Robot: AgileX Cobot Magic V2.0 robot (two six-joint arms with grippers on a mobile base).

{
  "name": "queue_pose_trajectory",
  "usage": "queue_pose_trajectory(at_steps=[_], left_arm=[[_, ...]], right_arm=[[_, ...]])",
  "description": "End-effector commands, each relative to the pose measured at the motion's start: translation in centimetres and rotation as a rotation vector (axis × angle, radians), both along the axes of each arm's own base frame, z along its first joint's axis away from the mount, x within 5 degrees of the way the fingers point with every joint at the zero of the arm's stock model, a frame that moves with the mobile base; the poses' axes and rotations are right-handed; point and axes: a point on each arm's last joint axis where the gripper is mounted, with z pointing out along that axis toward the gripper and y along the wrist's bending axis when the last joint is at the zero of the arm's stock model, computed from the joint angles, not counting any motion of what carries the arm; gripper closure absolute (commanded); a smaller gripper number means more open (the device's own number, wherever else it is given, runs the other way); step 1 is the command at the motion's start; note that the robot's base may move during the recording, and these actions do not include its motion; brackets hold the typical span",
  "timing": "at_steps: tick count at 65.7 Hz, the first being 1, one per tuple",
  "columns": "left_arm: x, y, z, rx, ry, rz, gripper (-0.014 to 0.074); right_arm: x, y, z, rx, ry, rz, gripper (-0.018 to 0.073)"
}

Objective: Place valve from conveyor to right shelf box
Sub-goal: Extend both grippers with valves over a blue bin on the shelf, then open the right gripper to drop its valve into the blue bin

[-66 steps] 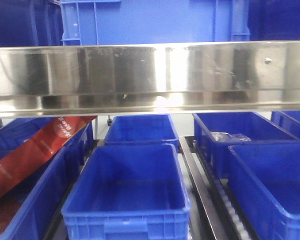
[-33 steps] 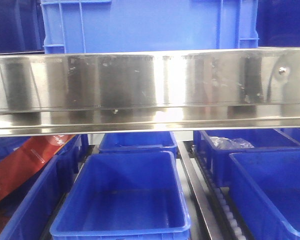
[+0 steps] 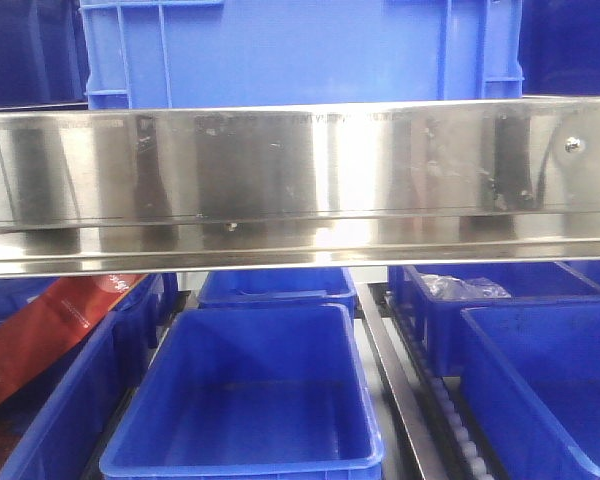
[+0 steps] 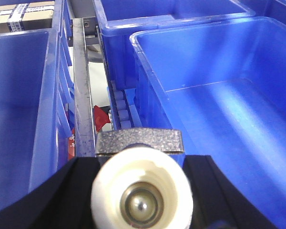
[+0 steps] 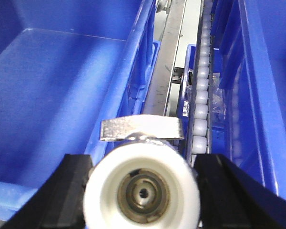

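Observation:
Neither arm shows in the front view. In the left wrist view the white round end is my left gripper's own suction cup, and it holds no valve. It hangs over the rim between a blue shelf box point(image 4: 229, 100) on the right and the roller rail. My right gripper point(image 5: 142, 193) is likewise empty, above the gap between a blue box point(image 5: 52, 86) and another point(image 5: 267, 90). The conveyor is out of view.
A broad steel shelf rail point(image 3: 300, 180) crosses the front view, with a blue crate point(image 3: 300, 50) above it. Below stand open blue boxes, centre point(image 3: 250, 400) and right point(image 3: 550, 380), one holding a clear bag point(image 3: 460, 288). A red carton point(image 3: 50, 335) leans at the left. White rollers point(image 5: 200, 95) run between boxes.
The front view has drawn closer to the shelf: the steel rail looks larger and lower, and the boxes beneath have shifted. Over the last half second almost nothing moved.

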Motion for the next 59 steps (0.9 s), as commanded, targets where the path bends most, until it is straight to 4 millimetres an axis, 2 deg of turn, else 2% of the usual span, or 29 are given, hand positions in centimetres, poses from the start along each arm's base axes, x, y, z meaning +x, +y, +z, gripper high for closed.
queue_pose_trajectory(at_steps=[1, 59], left_arm=[[-0.31, -0.18, 1.08, -0.017, -0.075, -0.005, 0.0707], [-0.31, -0.18, 1.08, -0.017, -0.075, -0.005, 0.0707]], right_arm=[[-0.29, -0.14, 1.55, 0.023, -0.100, -0.011, 0.0722], [-0.28, -0.14, 1.56, 0.023, -0.101, -0.012, 0.0722]])
